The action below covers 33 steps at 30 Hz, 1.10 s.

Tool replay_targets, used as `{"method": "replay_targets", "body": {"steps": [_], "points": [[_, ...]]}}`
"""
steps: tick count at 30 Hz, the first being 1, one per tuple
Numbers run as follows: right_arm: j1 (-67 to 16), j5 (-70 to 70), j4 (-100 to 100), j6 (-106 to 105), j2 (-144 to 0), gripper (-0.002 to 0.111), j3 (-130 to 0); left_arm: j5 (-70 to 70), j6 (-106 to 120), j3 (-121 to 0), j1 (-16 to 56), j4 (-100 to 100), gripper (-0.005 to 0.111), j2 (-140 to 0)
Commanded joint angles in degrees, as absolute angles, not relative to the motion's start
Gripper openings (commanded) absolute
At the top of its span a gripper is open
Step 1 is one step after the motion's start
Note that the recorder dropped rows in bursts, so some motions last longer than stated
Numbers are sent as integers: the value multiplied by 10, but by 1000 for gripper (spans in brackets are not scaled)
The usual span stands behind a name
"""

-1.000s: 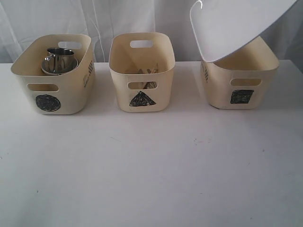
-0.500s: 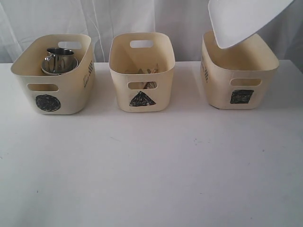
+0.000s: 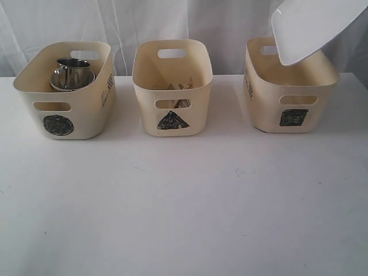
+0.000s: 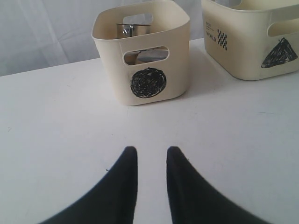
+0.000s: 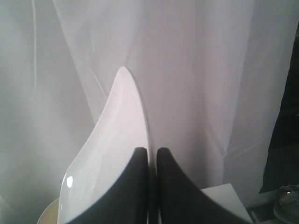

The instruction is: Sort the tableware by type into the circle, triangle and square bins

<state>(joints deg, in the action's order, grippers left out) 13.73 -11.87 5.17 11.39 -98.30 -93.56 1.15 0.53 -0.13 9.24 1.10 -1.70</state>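
Note:
Three cream bins stand in a row at the back of the table. The circle bin holds a steel mug sitting in a steel bowl. Wooden chopsticks and other cutlery lie in the triangle bin. A large white plate hangs tilted above the square bin, its lower corner over the bin's opening. My right gripper is shut on the plate's rim; in the exterior view it is out of frame. My left gripper hovers open and empty over the table in front of the circle bin.
A white curtain hangs behind the bins. The white table stretches bare in front of them; its right edge lies just past the square bin.
The plate has swung to the right, from over the square bin's left rim to hanging above its back right. The left gripper has not moved.

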Motion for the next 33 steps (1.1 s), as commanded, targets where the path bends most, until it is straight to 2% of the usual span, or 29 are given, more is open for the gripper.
{"method": "replay_targets", "body": {"steps": [1, 23, 26, 30, 33], "points": [[147, -72, 51, 115, -1003, 0, -949, 11, 0, 0, 93, 10, 28, -13], [130, -130, 63, 90, -1102, 1, -947, 11, 0, 0, 93, 10, 28, -13], [124, -142, 63, 88, -1102, 11, -947, 11, 0, 0, 93, 10, 28, -13], [115, -154, 62, 86, -1098, 30, -947, 11, 0, 0, 93, 10, 28, -13], [113, -147, 62, 87, -1081, 32, -947, 11, 0, 0, 93, 10, 28, -13]]}}
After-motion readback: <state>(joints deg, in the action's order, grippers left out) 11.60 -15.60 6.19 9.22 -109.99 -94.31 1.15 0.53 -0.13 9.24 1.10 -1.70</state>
